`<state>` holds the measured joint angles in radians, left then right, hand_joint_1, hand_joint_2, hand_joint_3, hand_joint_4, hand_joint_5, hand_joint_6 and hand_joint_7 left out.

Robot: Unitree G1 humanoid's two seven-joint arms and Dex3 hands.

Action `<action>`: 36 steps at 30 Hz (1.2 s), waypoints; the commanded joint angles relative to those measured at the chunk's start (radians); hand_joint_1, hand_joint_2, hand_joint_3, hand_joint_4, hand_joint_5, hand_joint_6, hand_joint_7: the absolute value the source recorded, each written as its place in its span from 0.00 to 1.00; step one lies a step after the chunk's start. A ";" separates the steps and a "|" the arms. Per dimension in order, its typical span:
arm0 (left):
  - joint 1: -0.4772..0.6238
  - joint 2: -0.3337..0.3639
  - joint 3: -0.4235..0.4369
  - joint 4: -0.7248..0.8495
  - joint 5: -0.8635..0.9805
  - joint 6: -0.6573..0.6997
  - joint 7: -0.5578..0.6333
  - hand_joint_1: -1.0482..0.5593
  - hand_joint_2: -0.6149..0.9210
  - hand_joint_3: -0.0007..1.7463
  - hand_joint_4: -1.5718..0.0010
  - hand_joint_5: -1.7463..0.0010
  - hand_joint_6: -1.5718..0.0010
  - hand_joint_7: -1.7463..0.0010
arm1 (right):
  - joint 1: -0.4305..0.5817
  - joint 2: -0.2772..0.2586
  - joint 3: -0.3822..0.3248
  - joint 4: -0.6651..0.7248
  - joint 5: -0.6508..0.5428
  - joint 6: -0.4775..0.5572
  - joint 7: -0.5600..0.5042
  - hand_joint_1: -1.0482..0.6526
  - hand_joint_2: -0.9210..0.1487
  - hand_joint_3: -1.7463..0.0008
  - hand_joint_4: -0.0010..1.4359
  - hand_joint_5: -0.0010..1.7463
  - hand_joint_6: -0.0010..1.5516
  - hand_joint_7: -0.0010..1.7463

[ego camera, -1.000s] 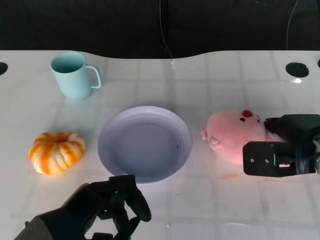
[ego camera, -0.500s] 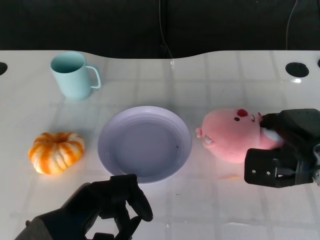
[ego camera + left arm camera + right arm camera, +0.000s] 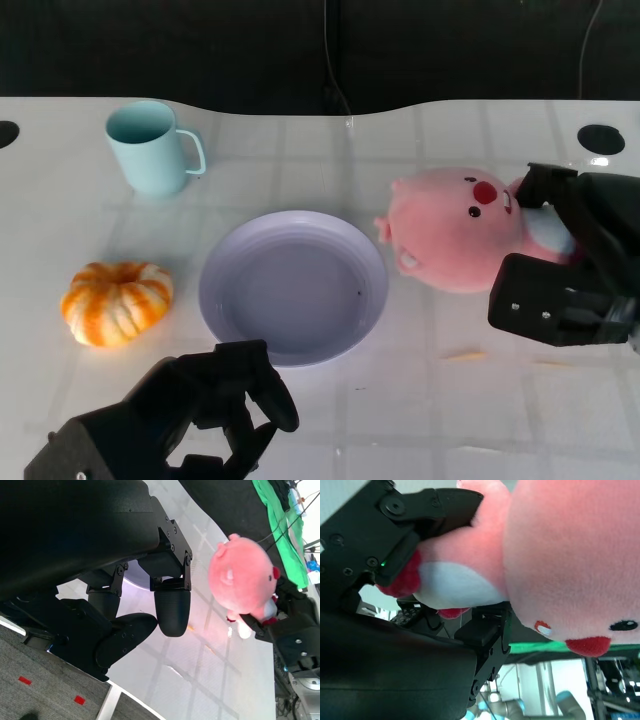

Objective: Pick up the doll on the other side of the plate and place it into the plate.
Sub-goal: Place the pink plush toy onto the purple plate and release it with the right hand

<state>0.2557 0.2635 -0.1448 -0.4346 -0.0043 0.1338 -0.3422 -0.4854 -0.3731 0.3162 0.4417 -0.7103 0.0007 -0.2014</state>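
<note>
**Head view: doll held just right of the plate**

Your right hand (image 3: pixel 565 270) gripped the pink doll (image 3: pixel 450 230) by its body, lifted, head pointing toward the plate (image 3: pixel 292 287) beside it. Your left hand (image 3: pixel 215 405), curled on nothing, sat near the plate's front rim.

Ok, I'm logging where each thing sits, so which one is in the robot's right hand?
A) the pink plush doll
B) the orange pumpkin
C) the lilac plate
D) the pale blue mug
A: the right hand grips the pink plush doll, lifted off the table beside the lilac plate.
</note>
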 commanded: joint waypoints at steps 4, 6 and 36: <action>0.000 0.013 0.006 0.018 0.003 -0.025 -0.003 0.55 0.75 0.60 0.60 0.00 0.58 0.19 | 0.015 -0.025 -0.068 -0.094 0.037 0.018 0.018 0.51 0.59 0.20 0.68 1.00 0.51 1.00; -0.001 0.013 0.005 0.023 0.005 -0.031 -0.002 0.56 0.75 0.60 0.60 0.00 0.58 0.19 | 0.013 -0.026 -0.073 -0.120 0.043 0.017 0.036 0.51 0.59 0.20 0.68 1.00 0.50 1.00; -0.016 -0.014 -0.022 0.067 0.031 -0.057 0.008 0.56 0.73 0.64 0.59 0.00 0.59 0.17 | -0.358 0.279 0.179 0.162 -0.016 -0.027 0.179 0.47 0.39 0.43 0.62 1.00 0.53 0.85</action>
<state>0.2434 0.2437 -0.1702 -0.3673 0.0247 0.0795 -0.3417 -0.8168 -0.0964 0.4941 0.5875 -0.7307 -0.0168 -0.0093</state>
